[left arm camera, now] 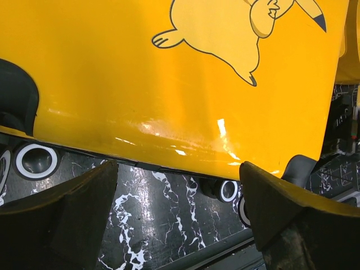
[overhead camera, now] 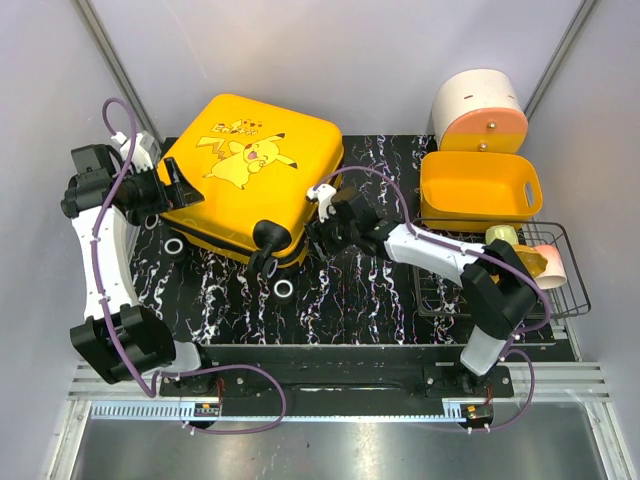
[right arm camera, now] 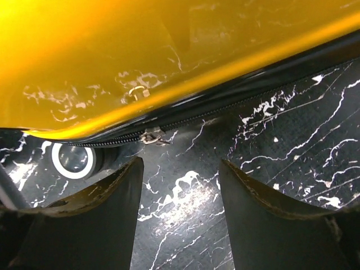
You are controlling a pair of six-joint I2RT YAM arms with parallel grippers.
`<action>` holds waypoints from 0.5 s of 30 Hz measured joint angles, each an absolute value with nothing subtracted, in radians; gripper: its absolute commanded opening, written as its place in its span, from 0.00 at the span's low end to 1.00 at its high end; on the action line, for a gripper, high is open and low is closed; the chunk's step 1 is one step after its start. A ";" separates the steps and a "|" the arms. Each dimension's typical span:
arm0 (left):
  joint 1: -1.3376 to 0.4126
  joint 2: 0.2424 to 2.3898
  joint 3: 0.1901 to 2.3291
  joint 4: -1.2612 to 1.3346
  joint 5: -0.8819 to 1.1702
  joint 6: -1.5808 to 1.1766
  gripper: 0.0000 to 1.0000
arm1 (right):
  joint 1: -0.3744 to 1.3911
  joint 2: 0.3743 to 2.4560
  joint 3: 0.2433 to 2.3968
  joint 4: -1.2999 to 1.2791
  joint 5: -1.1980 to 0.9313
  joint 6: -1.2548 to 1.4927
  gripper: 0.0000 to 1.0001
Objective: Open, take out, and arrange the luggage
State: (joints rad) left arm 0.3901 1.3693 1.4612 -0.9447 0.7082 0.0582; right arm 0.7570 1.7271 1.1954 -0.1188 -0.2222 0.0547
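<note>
Left gripper (left arm camera: 177,169), right gripper (right arm camera: 180,163) — agape, empty

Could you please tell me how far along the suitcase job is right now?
Done: nothing visibly; the yellow suitcase lies shut on the table. In hand: the right fingers are spread, empty, just short of the zipper pull; the left fingers stand open at its left edge. Still to do: unzipping, lifting the lid, taking out and arranging the contents.
</note>
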 measured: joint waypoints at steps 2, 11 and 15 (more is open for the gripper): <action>0.390 1.364 1.457 -0.937 0.709 0.053 0.93 | 0.773 1.727 1.183 -0.118 -0.178 0.049 0.64; 0.390 1.345 1.422 -0.917 0.703 0.035 0.93 | 0.904 1.731 1.171 -0.063 0.070 0.049 0.58; 0.391 1.344 1.422 -0.913 0.703 0.026 0.93 | 0.907 1.750 1.171 -0.046 0.125 0.059 0.33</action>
